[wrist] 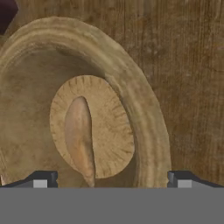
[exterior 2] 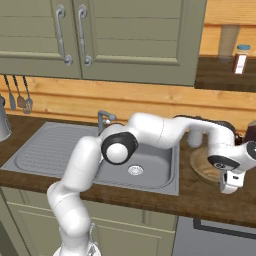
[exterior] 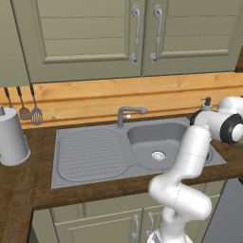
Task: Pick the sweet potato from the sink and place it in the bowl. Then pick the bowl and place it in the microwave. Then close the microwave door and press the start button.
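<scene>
Orange-brown sweet potato in bowl, hand view, jaws wide

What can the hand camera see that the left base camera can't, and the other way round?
Hand view: the sweet potato lying inside the bowl, with the open gripper just above it. Left base view: the sink with its faucet, hanging utensils and cabinet doors. Both share the brown wooden countertop.

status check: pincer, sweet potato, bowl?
Pincer open, above the bowl. Sweet potato lying in the bowl, not held. Bowl on the wooden counter right of the sink. Nothing in the way.
</scene>
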You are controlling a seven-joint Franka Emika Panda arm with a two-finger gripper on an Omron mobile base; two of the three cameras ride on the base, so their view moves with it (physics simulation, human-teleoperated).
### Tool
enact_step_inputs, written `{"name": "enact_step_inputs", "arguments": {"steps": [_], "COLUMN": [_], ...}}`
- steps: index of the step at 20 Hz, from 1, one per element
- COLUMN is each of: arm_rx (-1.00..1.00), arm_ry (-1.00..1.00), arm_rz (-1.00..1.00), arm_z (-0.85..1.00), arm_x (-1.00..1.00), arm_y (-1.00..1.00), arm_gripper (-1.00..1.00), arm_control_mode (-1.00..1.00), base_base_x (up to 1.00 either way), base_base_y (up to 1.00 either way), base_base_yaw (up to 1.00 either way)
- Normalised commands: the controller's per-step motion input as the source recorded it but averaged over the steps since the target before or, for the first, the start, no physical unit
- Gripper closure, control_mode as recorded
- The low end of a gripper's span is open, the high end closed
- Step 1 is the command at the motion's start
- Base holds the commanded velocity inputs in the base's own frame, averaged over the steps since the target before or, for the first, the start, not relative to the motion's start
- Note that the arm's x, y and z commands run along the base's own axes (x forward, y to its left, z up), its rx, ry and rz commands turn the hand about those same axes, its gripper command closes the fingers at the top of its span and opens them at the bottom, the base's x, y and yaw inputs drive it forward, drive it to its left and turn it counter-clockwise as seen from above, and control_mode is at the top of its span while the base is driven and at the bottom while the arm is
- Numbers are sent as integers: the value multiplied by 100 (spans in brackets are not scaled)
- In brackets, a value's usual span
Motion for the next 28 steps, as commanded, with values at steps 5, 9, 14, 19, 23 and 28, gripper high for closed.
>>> {"name": "enact_step_inputs", "arguments": {"steps": [5, 9, 14, 19, 23, 28], "arm_rx": [0, 0, 0, 0, 0, 0], "arm_ry": [-7, -1, 0, 0, 0, 0], "arm_rz": [0, 0, 0, 0, 0, 0], "arm_z": [18, 3, -13, -28, -38, -34], "arm_x": [-42, -12, 34, 15, 1, 10], "arm_y": [-6, 0, 0, 0, 0, 0], "arm_gripper": [-100, -100, -100, -100, -100, 100], "arm_control_mode": [-100, -100, -100, -100, -100, -100], "base_base_x": [0, 0, 0, 0, 0, 0], "base_base_y": [0, 0, 0, 0, 0, 0], "base_base_yaw": [0, 0, 0, 0, 0, 0]}}
